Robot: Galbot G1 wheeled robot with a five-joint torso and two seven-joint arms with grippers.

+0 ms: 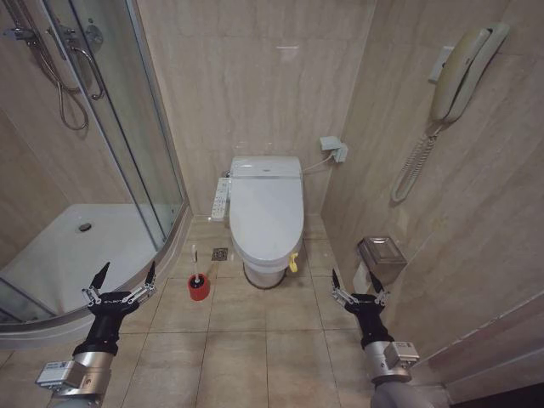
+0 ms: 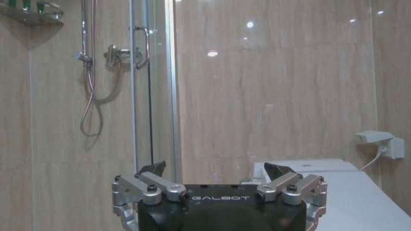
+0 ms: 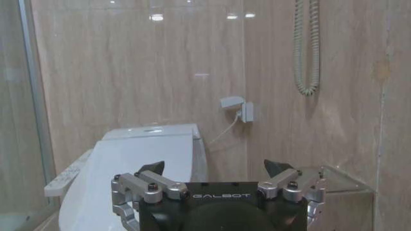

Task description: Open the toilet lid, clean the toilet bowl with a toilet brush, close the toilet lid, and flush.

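The white toilet lid (image 1: 266, 208) lies shut over the toilet bowl, which is hidden beneath it; a small yellow strap (image 1: 293, 263) hangs at its front right edge. The lid also shows in the right wrist view (image 3: 132, 166) and in the left wrist view (image 2: 359, 192). The toilet brush (image 1: 195, 265), a thin white handle, stands in its red cup holder (image 1: 199, 287) on the floor left of the toilet. My left gripper (image 1: 126, 276) is open, low at the left, short of the brush. My right gripper (image 1: 355, 283) is open at the lower right, short of the toilet.
A glass shower enclosure (image 1: 127, 127) with a white curved tray (image 1: 76, 255) fills the left. A side control panel (image 1: 221, 199) sticks out left of the toilet. A wall phone (image 1: 459, 76) and a paper holder (image 1: 382, 255) hang on the right wall. Tiled floor (image 1: 255, 340) lies ahead.
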